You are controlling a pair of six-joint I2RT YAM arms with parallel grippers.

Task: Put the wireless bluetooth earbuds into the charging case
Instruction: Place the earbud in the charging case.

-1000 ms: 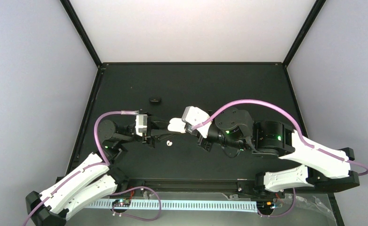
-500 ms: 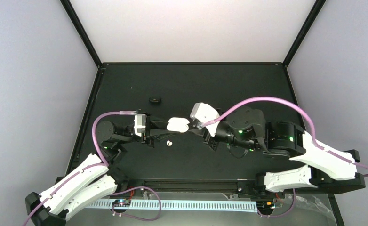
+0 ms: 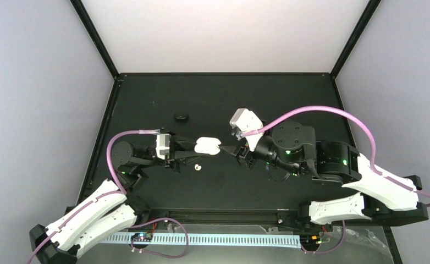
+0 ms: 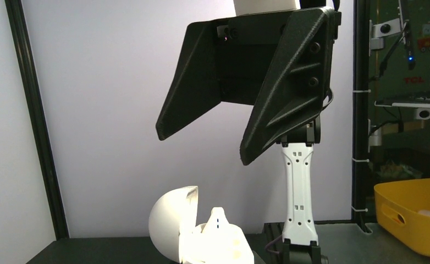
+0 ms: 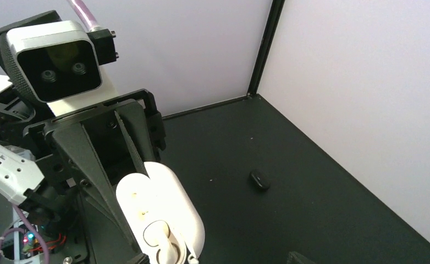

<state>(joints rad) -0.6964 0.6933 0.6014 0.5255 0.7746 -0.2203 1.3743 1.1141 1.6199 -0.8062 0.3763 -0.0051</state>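
Note:
The white charging case [image 3: 208, 145] hangs just above the table with its lid open, and my left gripper [image 3: 199, 146] is shut on it. In the left wrist view the case [image 4: 171, 225] has one earbud [image 4: 218, 217] standing up out of it. The right wrist view shows that earbud [image 5: 160, 237] seated in a socket of the case [image 5: 169, 201]. A second earbud [image 3: 198, 166] lies on the table just in front of the case. My right gripper [image 3: 230, 150] stands open to the right of the case, apart from it, and its black fingers [image 4: 279, 104] are spread wide.
A small black oval object [image 3: 181, 116] lies on the table behind and left of the case, also visible in the right wrist view [image 5: 259, 180]. A yellow bin [image 4: 416, 214] stands beyond the table's edge. Black frame posts and pale walls close in the table.
My right gripper has opened and drawn back to the right, away from the case, leaving an earbud in it. The left gripper and the case have stayed in place.

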